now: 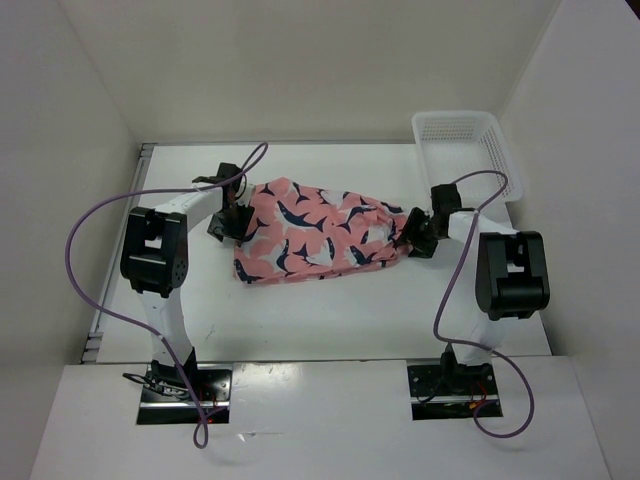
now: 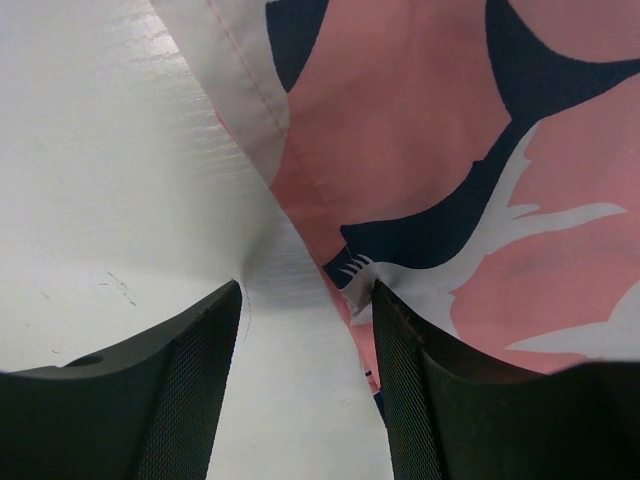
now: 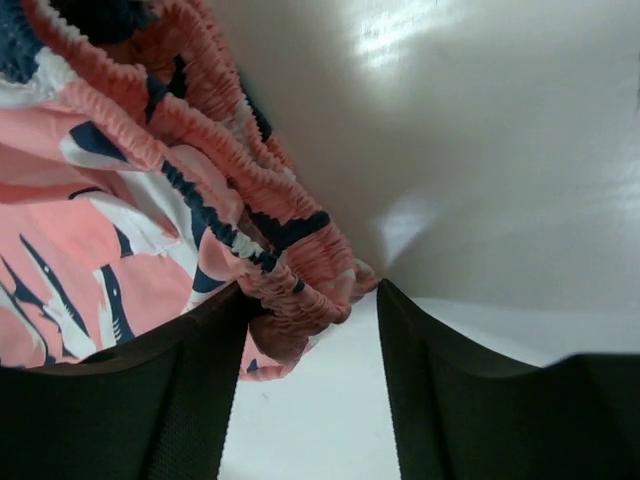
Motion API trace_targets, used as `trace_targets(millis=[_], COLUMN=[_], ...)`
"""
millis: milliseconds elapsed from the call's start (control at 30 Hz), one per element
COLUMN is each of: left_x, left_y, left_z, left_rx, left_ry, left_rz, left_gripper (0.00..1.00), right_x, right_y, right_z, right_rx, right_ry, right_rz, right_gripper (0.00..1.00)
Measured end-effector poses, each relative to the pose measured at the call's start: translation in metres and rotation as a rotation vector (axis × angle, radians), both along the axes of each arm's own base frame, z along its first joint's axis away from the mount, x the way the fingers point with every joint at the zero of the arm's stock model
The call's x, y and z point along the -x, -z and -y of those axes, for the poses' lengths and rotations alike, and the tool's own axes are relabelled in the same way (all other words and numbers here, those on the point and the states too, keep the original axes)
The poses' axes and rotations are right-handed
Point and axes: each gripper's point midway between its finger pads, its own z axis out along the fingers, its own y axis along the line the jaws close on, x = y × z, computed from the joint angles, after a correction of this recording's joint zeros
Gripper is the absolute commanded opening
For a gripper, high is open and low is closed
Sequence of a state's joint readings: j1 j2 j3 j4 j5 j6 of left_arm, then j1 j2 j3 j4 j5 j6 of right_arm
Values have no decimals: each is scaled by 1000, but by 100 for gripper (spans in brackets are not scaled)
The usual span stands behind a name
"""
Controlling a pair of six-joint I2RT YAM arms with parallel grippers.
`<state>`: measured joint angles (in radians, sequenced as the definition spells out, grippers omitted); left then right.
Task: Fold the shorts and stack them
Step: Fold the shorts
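The coral-pink shark-print shorts [image 1: 315, 232] lie bunched lengthwise on the white table. My left gripper [image 1: 232, 222] is low at their left end. In the left wrist view it [image 2: 305, 330] stands open over bare table, and the hem of the shorts [image 2: 450, 150] runs in under its right finger [image 2: 410, 390]. My right gripper [image 1: 412, 235] is at the right end. In the right wrist view it [image 3: 310, 330] is open, and the gathered elastic waistband [image 3: 240, 210] pokes in between the jaws against the left finger [image 3: 190, 400], with a gap to the other.
A white mesh basket [image 1: 468, 150] stands at the back right corner of the table [image 1: 340, 320]. White walls close in the back and both sides. Purple cables loop from both arms.
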<state>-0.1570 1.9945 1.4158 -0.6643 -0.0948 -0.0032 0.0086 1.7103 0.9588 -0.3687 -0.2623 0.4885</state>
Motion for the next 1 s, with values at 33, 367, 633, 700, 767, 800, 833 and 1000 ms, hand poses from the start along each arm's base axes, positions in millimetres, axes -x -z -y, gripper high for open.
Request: trace_targets(millis=[33,367,633,700,767,800,833,1000], left_x=[0,0,2,3,4,5,6,6], left_y=[0,1,1,2,3,3,3,3], left_z=[0,-1,4,7,12,13,14,17], left_rx=[0,4,37,54,77,86,90,96], left_ry=[0,-4,2,6,12,15,16,24], left_rz=[-1,-12,-32,-40,-48,-53,-55,-59], left_gripper=[63,63,63,63,63,63,63,63], right_x=[-5,-12,5,11,13,13,14,16], right_y=[0,7,-1,-10,-23,-30,-38,-60], right_z=[1,7,18,23,25,25,24,15], right_rx=[7,62,126,156,188,203,217,246], right_ry=[4,32,24,21,16,12,5,-31], right_rz=[3,-1,11,22,56,74,97,168], right_gripper=[56,0,0,0,0,0,0,0])
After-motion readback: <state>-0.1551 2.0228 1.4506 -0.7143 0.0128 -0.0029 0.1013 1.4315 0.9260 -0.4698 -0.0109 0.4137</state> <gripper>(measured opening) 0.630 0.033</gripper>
